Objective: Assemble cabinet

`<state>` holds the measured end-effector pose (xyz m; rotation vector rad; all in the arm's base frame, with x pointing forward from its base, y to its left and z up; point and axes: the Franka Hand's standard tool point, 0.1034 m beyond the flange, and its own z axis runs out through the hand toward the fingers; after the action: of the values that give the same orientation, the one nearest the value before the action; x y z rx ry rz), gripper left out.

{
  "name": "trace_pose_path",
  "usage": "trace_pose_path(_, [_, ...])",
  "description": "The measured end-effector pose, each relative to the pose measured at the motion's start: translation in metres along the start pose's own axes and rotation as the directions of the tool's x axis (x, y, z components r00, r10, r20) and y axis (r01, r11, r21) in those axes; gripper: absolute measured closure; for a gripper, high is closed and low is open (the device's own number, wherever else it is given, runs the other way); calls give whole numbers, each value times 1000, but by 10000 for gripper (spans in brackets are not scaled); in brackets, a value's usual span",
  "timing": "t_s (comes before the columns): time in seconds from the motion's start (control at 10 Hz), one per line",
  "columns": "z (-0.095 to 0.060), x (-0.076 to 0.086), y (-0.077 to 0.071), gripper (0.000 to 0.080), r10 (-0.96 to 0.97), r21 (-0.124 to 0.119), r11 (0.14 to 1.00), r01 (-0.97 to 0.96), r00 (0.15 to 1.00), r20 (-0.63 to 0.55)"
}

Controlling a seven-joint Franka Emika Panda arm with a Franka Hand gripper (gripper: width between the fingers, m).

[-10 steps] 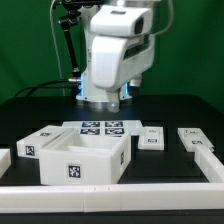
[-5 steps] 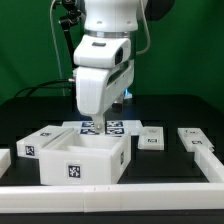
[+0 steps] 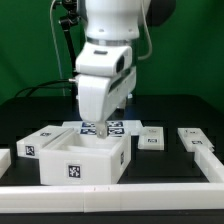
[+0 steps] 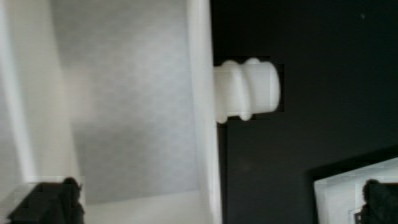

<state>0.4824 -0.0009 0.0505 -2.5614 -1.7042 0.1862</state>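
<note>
The cabinet's open-box shell [image 3: 85,160] stands at the front, tagged on its front face. My gripper [image 3: 100,131] hangs just above the shell's back wall. In the wrist view the gripper [image 4: 214,203] is open and empty: the dark fingertips [image 4: 54,202] stand far apart, one over the shell's inside, one over a white edge. The shell fills the left half of that view, and a ribbed white knob [image 4: 249,90] sticks out of its side. Two tagged drawer blocks [image 3: 152,138] [image 3: 197,140] lie to the exterior view's right. A tagged flat panel [image 3: 36,141] lies against the shell's left.
The marker board [image 3: 108,127] lies behind the shell, partly hidden by my gripper. A white rail [image 3: 110,196] runs along the table's front and up its right side [image 3: 210,160]. A white edge shows in a corner of the wrist view [image 4: 356,170].
The arm has swung forward and come down, from high over the marker board to just above the shell's back wall. The parts have not moved.
</note>
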Motion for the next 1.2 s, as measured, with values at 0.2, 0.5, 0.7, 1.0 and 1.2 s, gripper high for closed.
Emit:
trace_pose_path(0.2, [10, 3, -5, 3, -7, 11, 1000, 7, 1000, 1])
trace_pose_path(0.5, [22, 1, -7, 3, -6, 20, 1000, 6, 1000, -2])
trace_pose_path(0.7, [23, 0, -7, 14, -6, 20, 1000, 6, 1000, -2])
trace_pose_path(1.0, [23, 0, -7, 370, -6, 20, 1000, 6, 1000, -2])
trace_pose_path(1.2, [23, 0, -7, 698, -6, 20, 1000, 6, 1000, -2])
